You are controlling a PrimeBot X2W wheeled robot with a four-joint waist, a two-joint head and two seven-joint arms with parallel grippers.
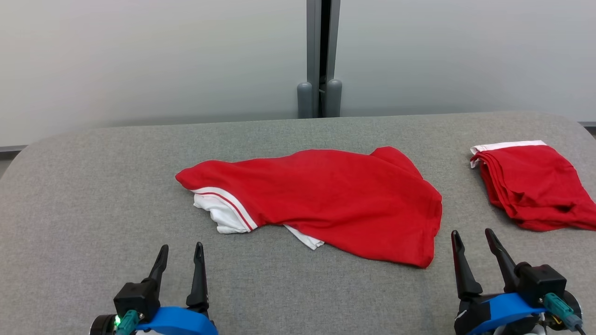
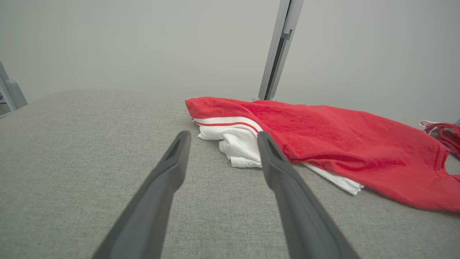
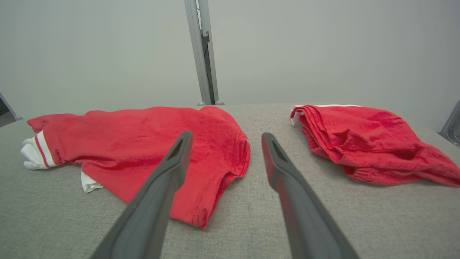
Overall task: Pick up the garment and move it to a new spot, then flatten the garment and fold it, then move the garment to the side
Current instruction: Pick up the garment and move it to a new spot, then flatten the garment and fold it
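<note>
A red garment (image 1: 326, 195) with white trim lies loosely crumpled across the middle of the grey table (image 1: 93, 195); its white part (image 2: 237, 144) shows at its left end. My left gripper (image 1: 181, 249) hovers open near the table's front edge, short of the white end. My right gripper (image 1: 471, 235) is open too, just right of the garment's lower right corner (image 3: 201, 216), touching nothing. In the right wrist view the garment (image 3: 143, 144) spreads to the left of the fingers.
A second red garment (image 1: 531, 186), folded with a white band, sits at the table's right edge (image 3: 370, 140). A grey post (image 1: 320, 60) stands behind the table against a pale wall. Bare grey cloth lies left of the garment.
</note>
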